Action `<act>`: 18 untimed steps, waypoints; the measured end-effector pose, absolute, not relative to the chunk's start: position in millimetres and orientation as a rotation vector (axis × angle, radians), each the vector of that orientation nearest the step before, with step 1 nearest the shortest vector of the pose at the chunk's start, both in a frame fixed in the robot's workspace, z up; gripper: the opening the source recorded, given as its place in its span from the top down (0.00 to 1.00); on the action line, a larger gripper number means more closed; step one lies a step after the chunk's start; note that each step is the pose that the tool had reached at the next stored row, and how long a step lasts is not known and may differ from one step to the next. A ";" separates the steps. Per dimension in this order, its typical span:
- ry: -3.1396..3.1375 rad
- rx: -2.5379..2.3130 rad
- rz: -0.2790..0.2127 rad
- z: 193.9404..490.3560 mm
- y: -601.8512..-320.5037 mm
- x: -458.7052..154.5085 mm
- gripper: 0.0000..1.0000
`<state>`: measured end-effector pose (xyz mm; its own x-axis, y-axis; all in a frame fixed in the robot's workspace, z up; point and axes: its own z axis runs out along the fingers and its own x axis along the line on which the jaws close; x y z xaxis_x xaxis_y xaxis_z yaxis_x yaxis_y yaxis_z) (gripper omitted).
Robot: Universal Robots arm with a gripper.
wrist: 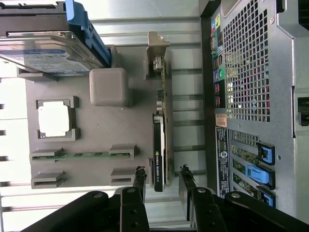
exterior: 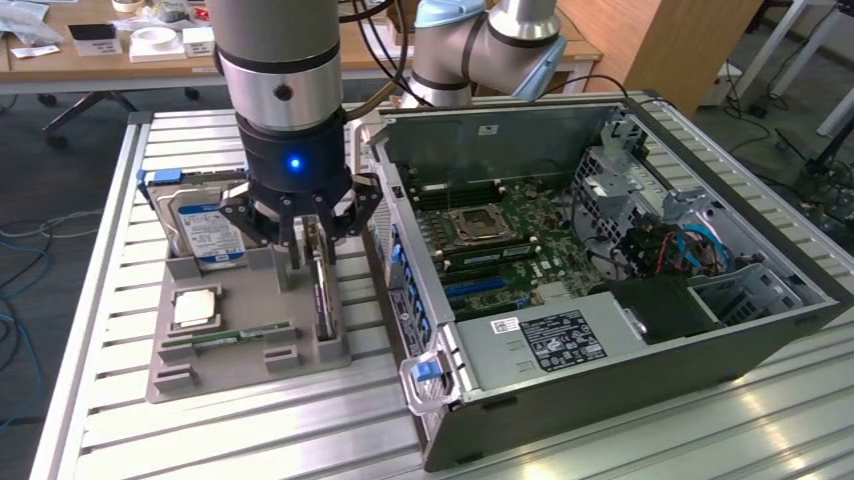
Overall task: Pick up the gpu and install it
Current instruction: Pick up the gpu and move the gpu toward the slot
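The black gripper is open, its 2 fingers straddling the gpu, a thin circuit card with a black shroud: 1 finger on each side, no contact visible. The card stands on edge in a slot of the grey plastic holder tray, directly beneath the hand. Its long axis runs parallel to the open dark computer case just beside it. The arm points straight down.

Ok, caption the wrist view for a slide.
Open hand straddles the gpu standing on edge in the grey tray.
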<state>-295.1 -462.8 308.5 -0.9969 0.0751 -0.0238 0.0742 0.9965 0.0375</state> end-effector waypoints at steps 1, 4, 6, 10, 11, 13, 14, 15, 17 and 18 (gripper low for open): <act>3.114 0.116 0.057 308.5 -462.8 -295.1 0.58; 3.114 0.116 0.057 308.1 -462.8 -295.1 0.58; 3.114 0.116 0.057 308.1 -462.8 -295.1 0.58; 3.114 0.116 0.057 308.0 -462.8 -295.1 0.58; 3.113 0.116 0.057 307.6 -462.8 -295.1 0.58; 3.114 0.116 0.057 306.9 -462.8 -295.1 0.58; 3.114 0.116 0.057 306.5 -462.8 -295.1 0.58; 3.114 0.116 0.057 306.3 -462.9 -295.1 0.58; 3.114 0.116 0.057 306.3 -462.9 -295.1 0.58; 3.114 0.116 0.057 306.2 -462.8 -295.1 0.58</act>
